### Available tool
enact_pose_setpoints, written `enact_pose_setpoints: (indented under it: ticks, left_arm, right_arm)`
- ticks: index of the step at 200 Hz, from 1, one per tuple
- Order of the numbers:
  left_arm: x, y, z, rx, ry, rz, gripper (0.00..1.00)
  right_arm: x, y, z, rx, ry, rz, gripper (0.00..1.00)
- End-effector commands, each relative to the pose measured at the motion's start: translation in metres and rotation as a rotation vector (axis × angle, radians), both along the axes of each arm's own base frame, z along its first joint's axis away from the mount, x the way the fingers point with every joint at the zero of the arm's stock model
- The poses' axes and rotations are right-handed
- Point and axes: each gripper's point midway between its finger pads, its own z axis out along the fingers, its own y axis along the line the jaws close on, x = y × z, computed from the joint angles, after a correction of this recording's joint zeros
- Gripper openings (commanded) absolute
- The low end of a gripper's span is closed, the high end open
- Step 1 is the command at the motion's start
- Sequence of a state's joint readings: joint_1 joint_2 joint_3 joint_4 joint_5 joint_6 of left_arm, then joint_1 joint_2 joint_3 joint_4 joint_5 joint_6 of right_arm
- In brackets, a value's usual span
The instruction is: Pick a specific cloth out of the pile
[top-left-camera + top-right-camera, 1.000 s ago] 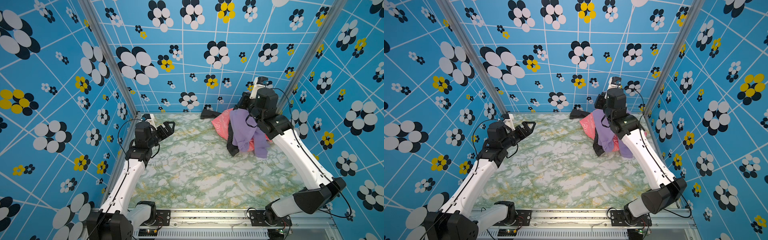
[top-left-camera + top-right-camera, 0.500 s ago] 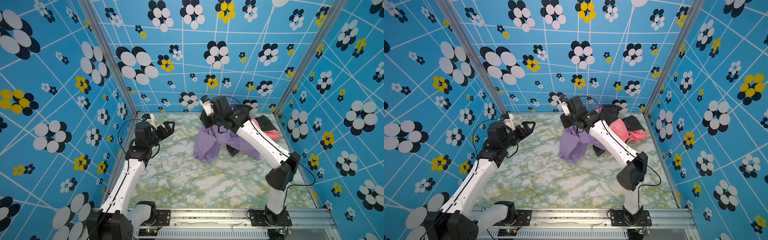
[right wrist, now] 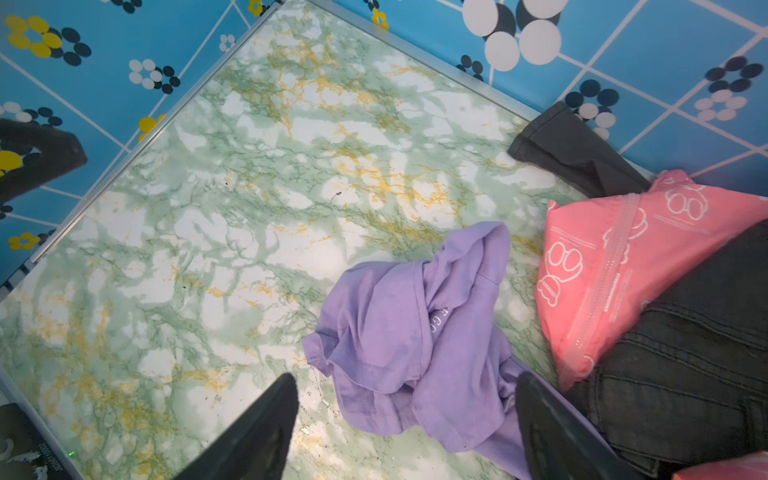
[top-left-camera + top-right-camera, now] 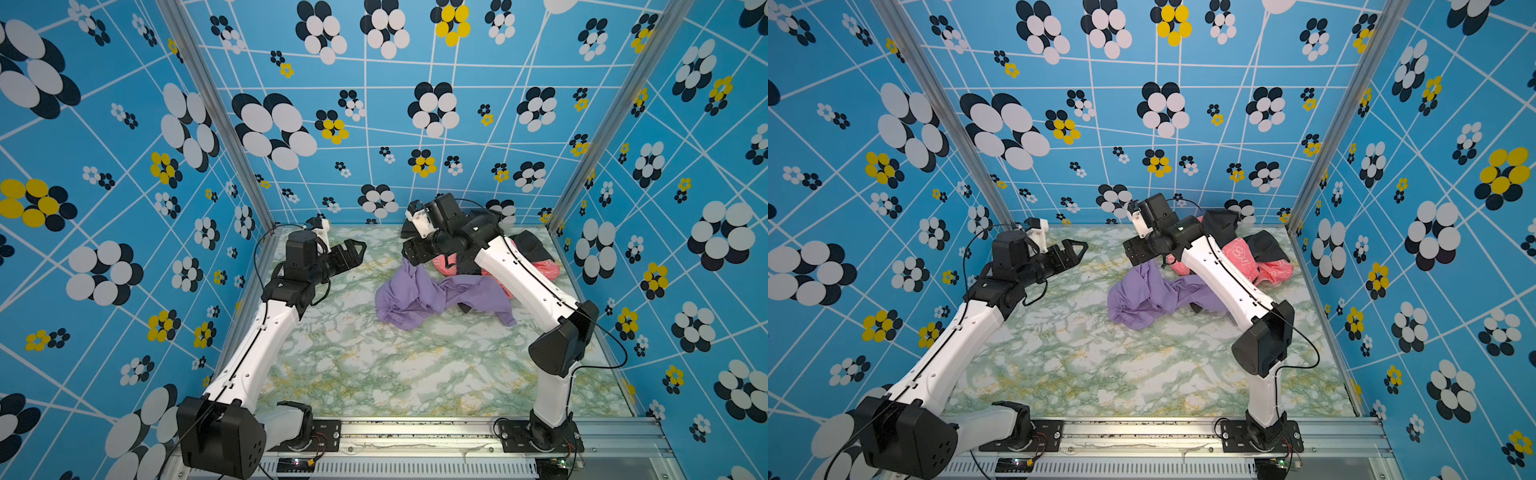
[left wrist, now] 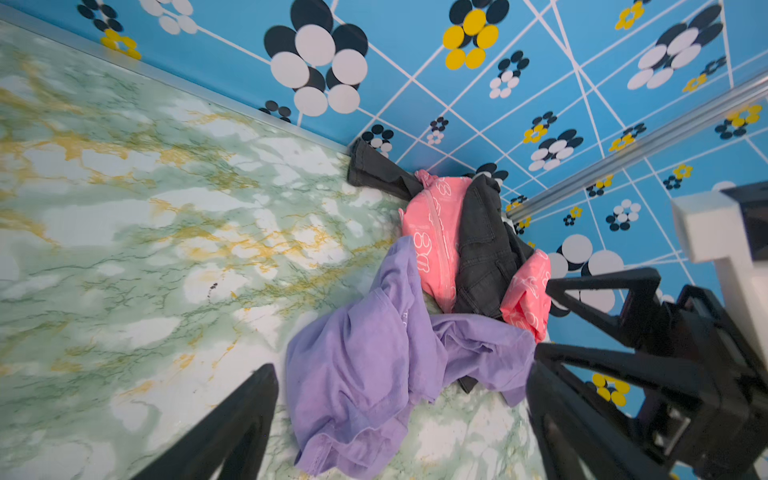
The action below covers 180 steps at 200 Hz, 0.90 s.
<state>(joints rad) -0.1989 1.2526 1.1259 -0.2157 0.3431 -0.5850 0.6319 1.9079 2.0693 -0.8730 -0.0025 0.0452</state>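
Nearest the lower edge in both top views, a silver metal rail [image 4: 374, 374] runs between the two arm bases. Farther up, right of centre, the cloth [image 4: 419, 299] lies crumpled on the desk. It is lavender, and in the right wrist view a few white letters show in a fold (too creased to read). Its right end touches the near edge of the pile [image 5: 482, 249]. The right tool [image 3: 407, 378] hangs well above the cloth's far, raised tip. Its jaws stand wide apart and grip nothing, and in its wrist view one finger frames the desk and the other overlaps the cloth's edge. At the left of both top views the left tool [image 4: 353, 251] hovers over the desk, well apart from the cloth and pointing toward it, its jaws also spread and empty. Farthest off, in the upper right corner of the desk against the walls, the salmon-pink garment [image 3: 615, 257] with white print and the dark grey-black garment [image 3: 685, 374] lie tangled together.
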Motion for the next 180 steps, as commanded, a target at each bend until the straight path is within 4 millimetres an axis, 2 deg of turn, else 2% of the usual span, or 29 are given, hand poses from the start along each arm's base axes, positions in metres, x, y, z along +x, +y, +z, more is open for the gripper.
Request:
enact_pose_setpoints:
  ticks: [1, 27, 60, 83, 97, 116, 118, 121, 148, 156, 180]
  left_arm:
    - [-0.006, -0.031, -0.01, 0.088, 0.036, -0.123, 0.94]
    - [-0.007, -0.067, -0.029, 0.155, 0.097, -0.212, 0.95]
    - [-0.002, -0.107, -0.046, 0.153, 0.151, -0.255, 0.95]
    - [0.002, -0.133, -0.059, 0.176, 0.188, -0.282, 0.92]
    - [0.002, -0.149, -0.074, 0.199, 0.237, -0.303, 0.89]
    - [0.004, -0.163, -0.095, 0.239, 0.322, -0.302, 0.85]
    - [0.004, -0.164, -0.097, 0.243, 0.33, -0.301, 0.83]
    - [0.004, -0.166, -0.102, 0.247, 0.346, -0.302, 0.82]
    - [0.005, -0.186, -0.13, 0.265, 0.456, -0.317, 0.77]
    - [0.005, -0.192, -0.139, 0.278, 0.483, -0.328, 0.72]
    - [0.003, -0.201, -0.162, 0.329, 0.577, -0.321, 0.69]
  right_arm:
    - [0.009, -0.032, 0.032, 0.082, -0.077, -0.123, 0.91]
    - [0.015, -0.063, 0.039, 0.14, -0.111, -0.227, 0.99]
    - [0.014, -0.095, 0.034, 0.156, -0.111, -0.349, 0.99]
    - [0.011, -0.116, 0.029, 0.159, -0.113, -0.436, 0.99]
    - [0.009, -0.128, 0.025, 0.168, -0.109, -0.482, 0.99]
    - [0.006, -0.144, 0.026, 0.194, -0.104, -0.541, 0.99]
    - [0.004, -0.147, 0.017, 0.181, -0.088, -0.548, 0.99]
    - [0.002, -0.149, 0.013, 0.181, -0.082, -0.555, 0.99]
    - [-0.006, -0.168, 0.008, 0.198, -0.069, -0.619, 0.99]
    - [-0.008, -0.172, 0.006, 0.204, -0.065, -0.634, 0.99]
    - [-0.016, -0.181, 0.004, 0.224, -0.063, -0.663, 0.99]
